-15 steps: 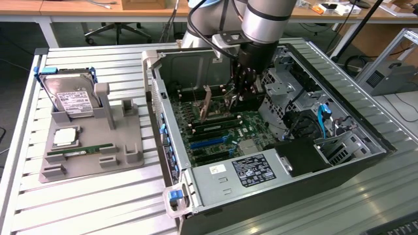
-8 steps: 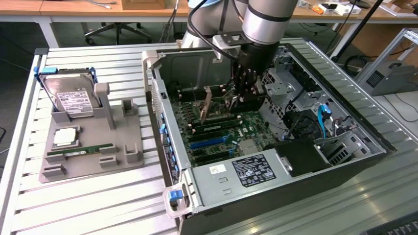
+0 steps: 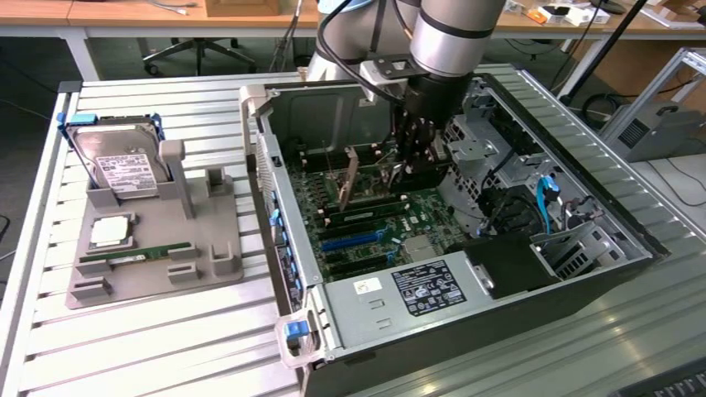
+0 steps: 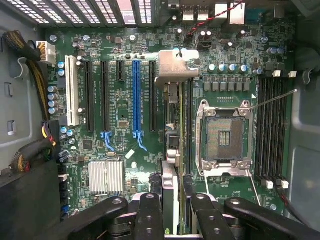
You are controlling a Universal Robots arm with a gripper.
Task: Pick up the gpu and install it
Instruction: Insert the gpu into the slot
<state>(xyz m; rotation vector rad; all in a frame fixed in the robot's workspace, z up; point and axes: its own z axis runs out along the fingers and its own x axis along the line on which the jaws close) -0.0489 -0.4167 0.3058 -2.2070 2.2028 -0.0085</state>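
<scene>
The gpu [image 3: 347,178] stands on edge inside the open computer case [image 3: 259,165], a thin brownish card just above the motherboard. In the wrist view the gpu [image 4: 173,125] is seen edge-on, its silvery metal bracket [image 4: 175,65] at the far end. It hangs between the rightmost black expansion slot [image 4: 152,95] and the processor socket [image 4: 225,132]. My gripper [image 3: 417,178] reaches down into the case. Its black fingers [image 4: 150,215] flank the card's near end, and the gripper [image 4: 175,202] is shut on it.
A blue slot [image 4: 136,95] and a white slot [image 4: 71,90] lie beside the black ones, with a finned heatsink [image 4: 106,176] and cable bundles [image 4: 30,65] nearby. On the slatted table a grey fixture [image 3: 210,240] holds a hard drive [image 3: 121,165] and a memory stick [image 3: 138,252]. The power supply [image 3: 425,289] fills the case's near end.
</scene>
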